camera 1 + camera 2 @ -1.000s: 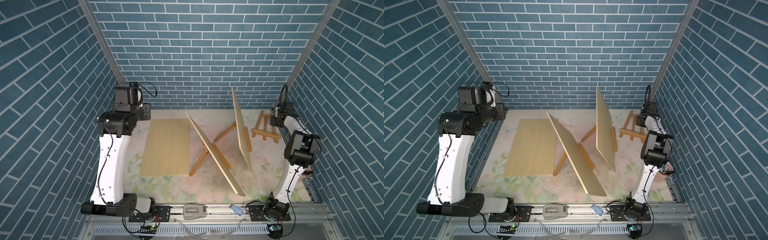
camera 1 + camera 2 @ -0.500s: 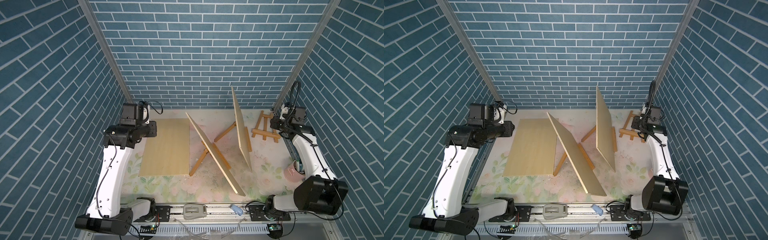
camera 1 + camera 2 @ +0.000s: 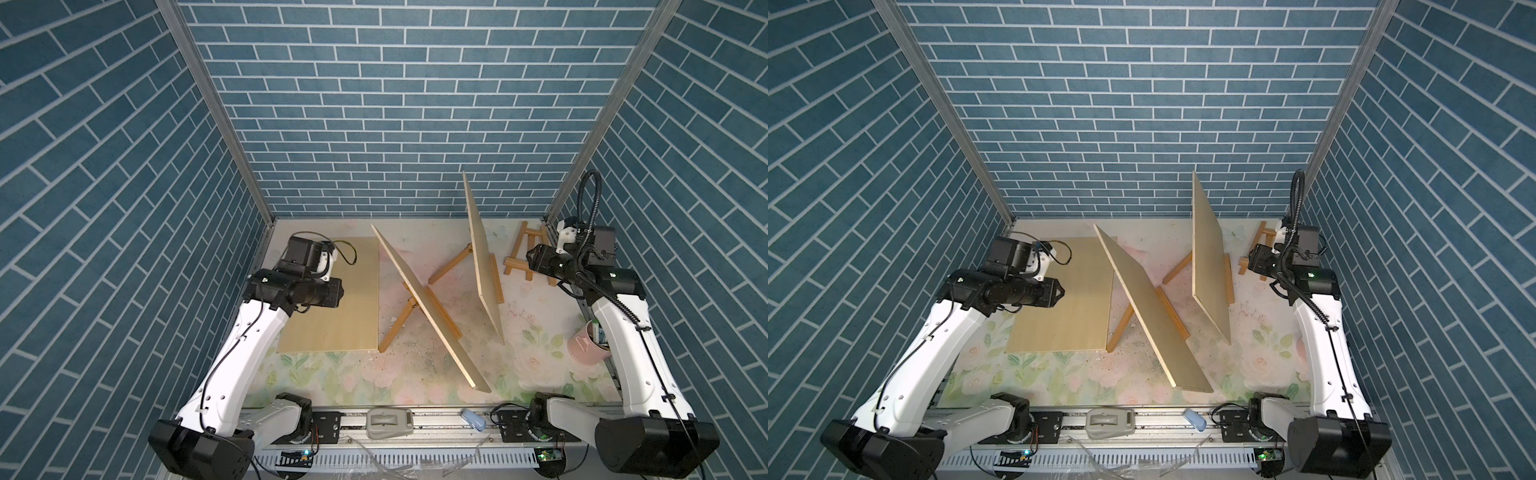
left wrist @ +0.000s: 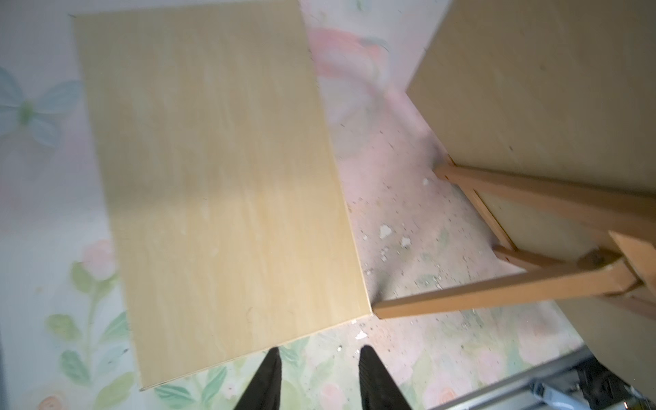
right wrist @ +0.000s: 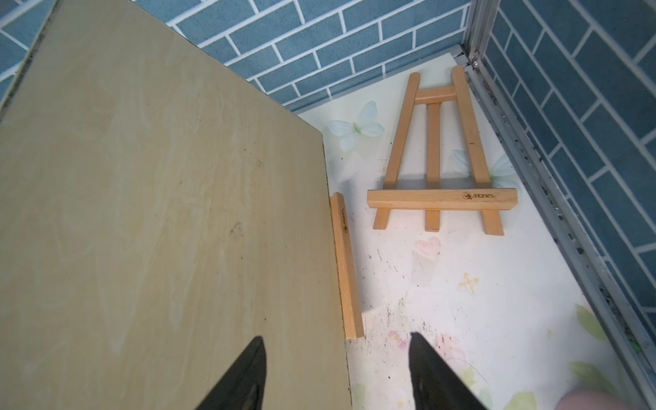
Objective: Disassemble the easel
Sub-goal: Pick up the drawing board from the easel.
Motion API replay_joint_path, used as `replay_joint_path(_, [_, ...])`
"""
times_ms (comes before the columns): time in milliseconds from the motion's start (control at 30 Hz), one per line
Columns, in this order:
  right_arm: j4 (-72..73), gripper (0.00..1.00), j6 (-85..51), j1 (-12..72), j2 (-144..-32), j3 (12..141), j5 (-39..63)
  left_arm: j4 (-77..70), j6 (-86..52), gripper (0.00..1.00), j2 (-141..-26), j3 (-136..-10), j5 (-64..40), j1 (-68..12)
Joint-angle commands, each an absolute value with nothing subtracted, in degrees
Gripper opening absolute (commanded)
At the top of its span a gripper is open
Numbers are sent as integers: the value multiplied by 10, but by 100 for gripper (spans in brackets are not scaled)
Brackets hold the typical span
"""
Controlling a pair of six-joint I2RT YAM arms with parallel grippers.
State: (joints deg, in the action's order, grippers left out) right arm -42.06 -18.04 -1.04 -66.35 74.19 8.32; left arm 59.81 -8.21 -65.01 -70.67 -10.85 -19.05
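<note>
Small easel: pale wooden A-frame easel [image 5: 440,156] lies flat in the far right corner of the floral mat [image 3: 415,374].
Boards: left plywood board [image 3: 430,307] and right plywood board [image 3: 480,249] lean on standing wooden easels [image 3: 400,321].
Left gripper [image 4: 317,358]: fingers apart, empty.
Right gripper [image 5: 337,351]: fingers wide apart, empty.

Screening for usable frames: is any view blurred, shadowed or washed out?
Left wrist view: soft all over, shadow across part of the flat board. Right wrist view: crisp on the small easel, its logo readable. Both top views: sharp, evenly lit.
</note>
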Motion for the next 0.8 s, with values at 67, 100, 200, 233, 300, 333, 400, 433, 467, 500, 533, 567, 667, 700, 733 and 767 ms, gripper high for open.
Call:
replay_joint_path(67, [-457, 62, -183, -4, -664, 779, 64, 590, -114, 38, -631, -628, -125, -320])
replay_joint_path(100, [-452, 62, -185, -3, -663, 776, 65, 576, -124, 38, -624, -614, -127, -332])
replay_joint_path(200, [-440, 62, -193, 0, -662, 771, 67, 507, -163, 39, -589, -562, -140, -355])
replay_joint_path(233, [-437, 62, -194, 2, -663, 771, 68, 478, -178, 39, -578, -547, -140, -358])
replay_joint_path(300, [-434, 62, -196, 4, -665, 770, 69, 438, -197, 41, -564, -530, -136, -364])
replay_joint_path(333, [-432, 62, -196, 5, -666, 771, 71, 423, -206, 42, -560, -525, -132, -368])
replay_joint_path(400, [-431, 62, -196, 6, -670, 772, 73, 398, -210, 43, -561, -521, -121, -381])
replay_joint_path(433, [-430, 61, -195, 7, -671, 773, 74, 384, -210, 43, -565, -521, -115, -392])
replay_joint_path(467, [-429, 61, -195, 7, -673, 774, 75, 371, -209, 43, -572, -519, -111, -401])
replay_joint_path(500, [-428, 61, -194, 7, -673, 775, 75, 358, -208, 44, -578, -517, -108, -409])
replay_joint_path(533, [-427, 61, -194, 7, -676, 777, 74, 343, -207, 44, -589, -515, -108, -417])
replay_joint_path(567, [-426, 61, -193, 7, -677, 779, 76, 330, -206, 43, -599, -515, -104, -422])
replay_joint_path(667, [-431, 59, -191, 8, -684, 792, 90, 288, -218, 41, -619, -517, -100, -427])
replay_joint_path(700, [-434, 58, -188, 9, -687, 797, 95, 274, -224, 41, -620, -518, -98, -427])
replay_joint_path(733, [-439, 56, -185, 9, -690, 804, 99, 261, -236, 40, -617, -520, -93, -426])
replay_joint_path(767, [-445, 55, -181, 9, -693, 810, 101, 249, -246, 40, -612, -522, -88, -427])
